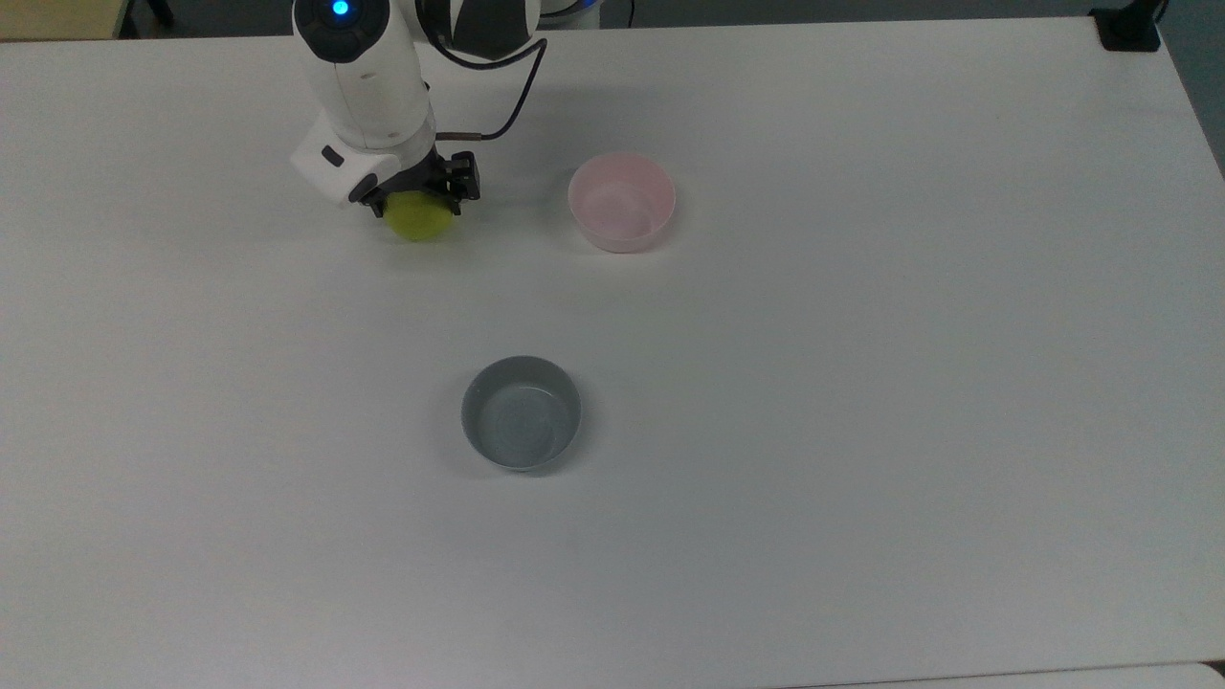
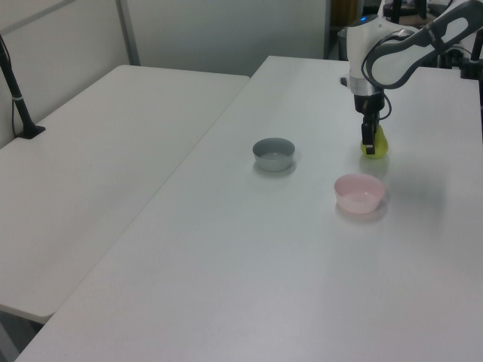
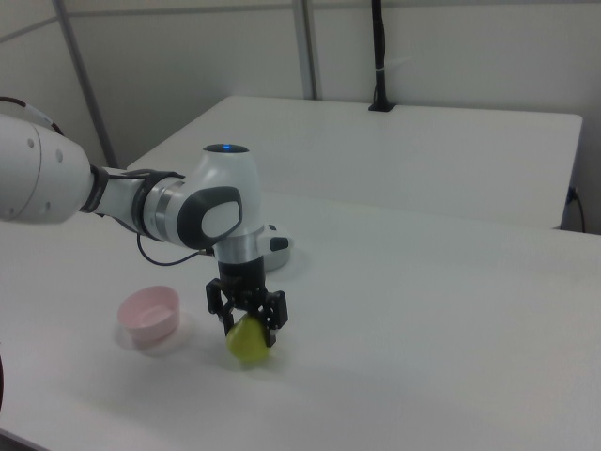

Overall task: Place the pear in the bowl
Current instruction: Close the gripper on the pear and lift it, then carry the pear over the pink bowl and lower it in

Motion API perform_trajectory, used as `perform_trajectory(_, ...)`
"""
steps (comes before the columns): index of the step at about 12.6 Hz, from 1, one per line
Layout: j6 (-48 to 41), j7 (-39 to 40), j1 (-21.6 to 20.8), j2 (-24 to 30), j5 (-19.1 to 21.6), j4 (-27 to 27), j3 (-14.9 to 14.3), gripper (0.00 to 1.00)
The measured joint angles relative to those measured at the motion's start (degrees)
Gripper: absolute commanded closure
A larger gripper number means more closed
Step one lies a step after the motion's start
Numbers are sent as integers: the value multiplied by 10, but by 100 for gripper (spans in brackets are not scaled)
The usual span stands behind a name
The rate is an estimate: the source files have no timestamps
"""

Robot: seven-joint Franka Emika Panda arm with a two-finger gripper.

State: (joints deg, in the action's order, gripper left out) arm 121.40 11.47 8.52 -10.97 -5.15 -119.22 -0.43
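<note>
A white table (image 1: 861,431) has wide bare space around three things. The pincer (image 1: 417,196) is closed around the pear (image 1: 419,217), near the far edge, to the top view's left of the pink bowl (image 1: 622,202). The grey bowl (image 1: 522,412) sits well apart, mid-table. The right view shows both fingers flanking the pear (image 3: 249,340); the top view hides its upper part under the arm.
</note>
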Motion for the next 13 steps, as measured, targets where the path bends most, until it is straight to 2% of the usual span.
perform_trajectory(4, -102, 0, -13, 5, 0, 84, 6, 38)
perform_trajectory(8, -128, -27, -56, 28, 0, 101, 9, 38)
perform_trajectory(13, -234, -29, -57, 41, 0, 202, 9, 38)
